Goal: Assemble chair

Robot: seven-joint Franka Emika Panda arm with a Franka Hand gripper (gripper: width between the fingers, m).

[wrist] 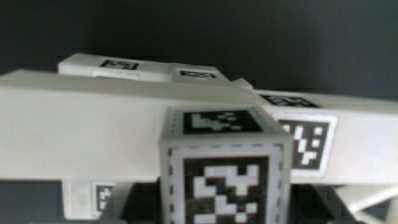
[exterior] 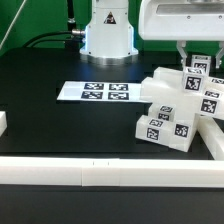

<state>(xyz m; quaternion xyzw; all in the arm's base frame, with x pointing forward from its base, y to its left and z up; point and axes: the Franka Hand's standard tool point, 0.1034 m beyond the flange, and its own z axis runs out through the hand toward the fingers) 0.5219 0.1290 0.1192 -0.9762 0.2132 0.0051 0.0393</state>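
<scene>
The chair's white parts (exterior: 172, 108) stand joined and tilted at the exterior view's right: slabs, blocks and legs with black-and-white tags. My gripper (exterior: 197, 58) hangs over the far right of the joined parts, its fingers on either side of a small tagged piece (exterior: 198, 67). In the wrist view a square tagged white post (wrist: 222, 150) stands upright in the middle, and my gripper (wrist: 222, 208) is shut on it. Behind the post lies a long white slab (wrist: 98, 120), with more tagged pieces (wrist: 118, 66) beyond. The fingertips themselves are mostly hidden by the post.
The marker board (exterior: 93, 92) lies flat mid-table, at the exterior view's left of the joined parts. A long white rail (exterior: 90, 176) runs along the front edge, and a short one (exterior: 3, 122) sits at the left. The arm's base (exterior: 108, 35) stands at the back.
</scene>
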